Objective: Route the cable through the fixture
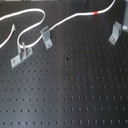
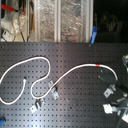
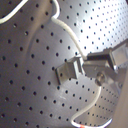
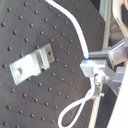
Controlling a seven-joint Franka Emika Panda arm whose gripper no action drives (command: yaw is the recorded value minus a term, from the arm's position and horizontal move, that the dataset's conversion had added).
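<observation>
The white cable (image 1: 65,21) loops across the black pegboard in both exterior views. Its red tape band (image 1: 96,11) lies near the far right, and it also shows in the second exterior view (image 2: 98,65). Two grey metal fixture brackets (image 1: 46,36) (image 1: 20,54) stand beside a cable loop; a third (image 1: 114,34) stands at the first exterior view's right. My gripper (image 2: 116,97) is at the second exterior view's lower right. In the second wrist view the gripper (image 4: 92,67) is shut on the cable (image 4: 75,25), next to a bracket (image 4: 32,62).
The pegboard (image 1: 75,90) stretches wide toward the first exterior view's bottom. Shelves with clutter and clear bins (image 2: 60,20) stand behind the board in the second exterior view. The cable's free end (image 2: 25,77) lies at the second exterior view's left.
</observation>
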